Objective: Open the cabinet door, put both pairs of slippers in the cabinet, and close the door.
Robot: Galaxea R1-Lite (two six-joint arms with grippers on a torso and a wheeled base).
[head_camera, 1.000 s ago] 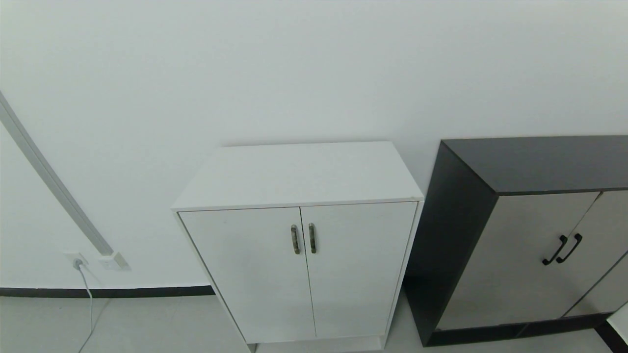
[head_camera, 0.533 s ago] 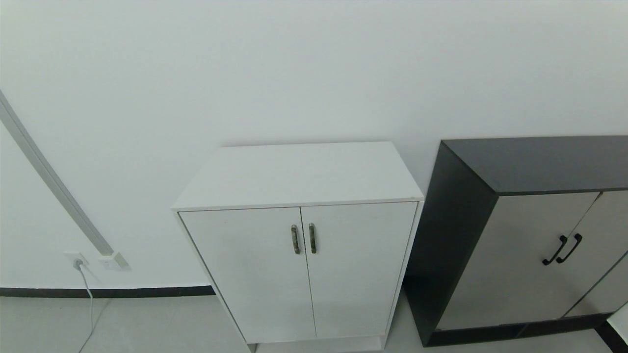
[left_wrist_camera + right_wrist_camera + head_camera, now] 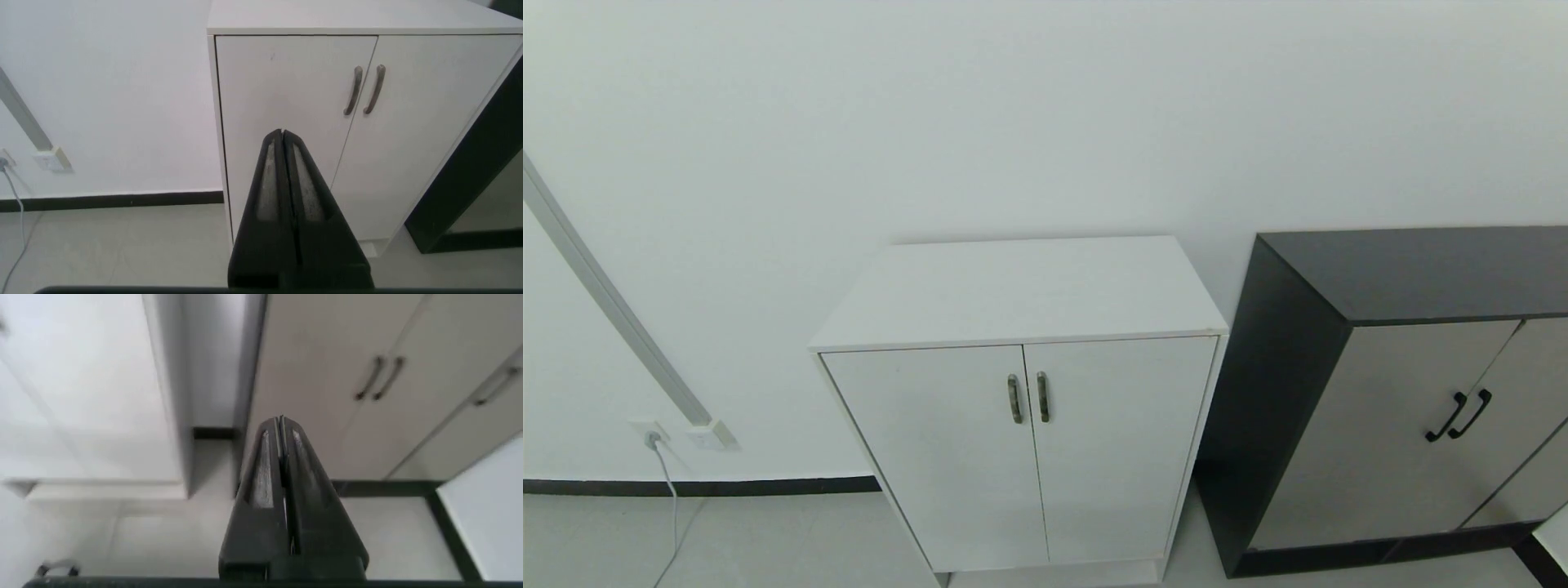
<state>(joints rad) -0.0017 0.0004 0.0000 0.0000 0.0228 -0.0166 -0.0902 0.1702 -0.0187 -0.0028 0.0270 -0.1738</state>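
A: Nearest first?
B: First the left gripper, flat black fingers pressed together tip to tip, clamping nothing. Held in the air, aimed at the front of the white rectangular wooden cabinet, well apart from it.
A: And on the other side?
B: Then the right gripper, likewise pinched closed, nothing between the fingers. Held above the pale grey floor, short of both cabinets.
A: Next out, the containers?
B: That white cabinet, upright on the floor, back against the wall. Its left door and right door both shut flush, meeting in the middle. Two slim vertical metal handles side by side along that seam.
A: Inside?
B: Hidden behind the shut doors; cannot tell.
A: Beside it?
B: Just to the right, a larger black-framed cabinet with pale grey doors, also shut, and a pair of curved black handles. A slim gap between the two.
A: In the way?
B: The closed white doors, between grippers and interior.
A: Farthest back?
B: Plain white wall. Low on it, left of the white cabinet, a white socket with a grey cable plugged in and trailing down; a slanted grey conduit strip rising from a small box beside the socket; a black skirting band along the base.
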